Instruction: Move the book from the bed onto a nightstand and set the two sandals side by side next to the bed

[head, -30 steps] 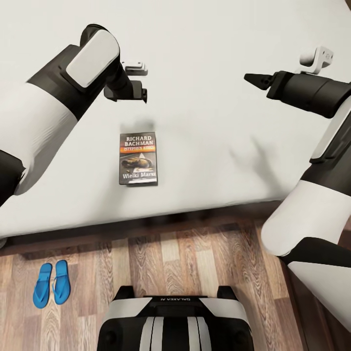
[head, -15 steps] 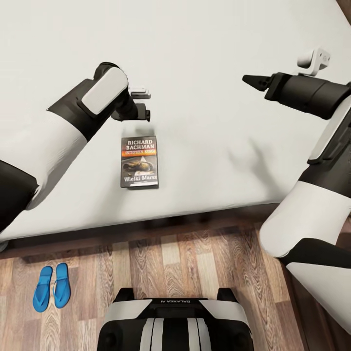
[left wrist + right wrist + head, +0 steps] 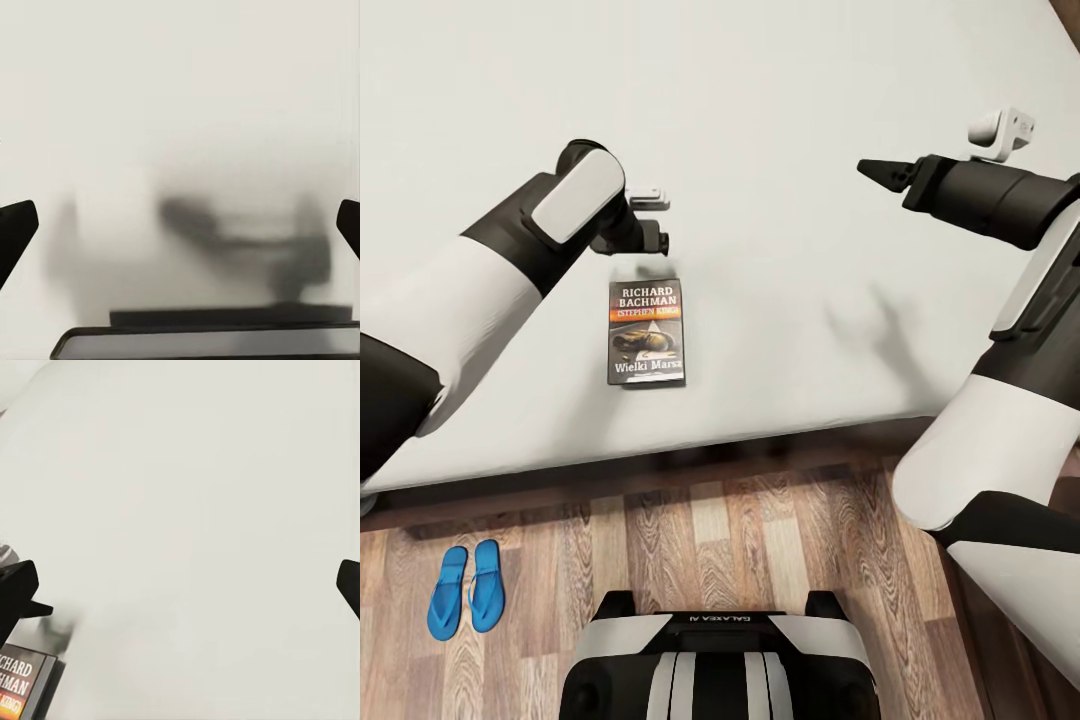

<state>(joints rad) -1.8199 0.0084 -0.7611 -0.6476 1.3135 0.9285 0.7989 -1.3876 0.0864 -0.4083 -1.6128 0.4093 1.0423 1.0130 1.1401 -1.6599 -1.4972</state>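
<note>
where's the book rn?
In the head view the book lies flat on the bed, near its front edge and left of centre, just below the left end effector; the sandals are on the floor.

the book [image 3: 646, 333] lies flat and face up on the bed [image 3: 790, 90], near its front edge, dark cover lettered "richard bachman" over an orange band. the two blue sandals [image 3: 466, 588] lie side by side on the wood-plank floor, near the bed.
</note>
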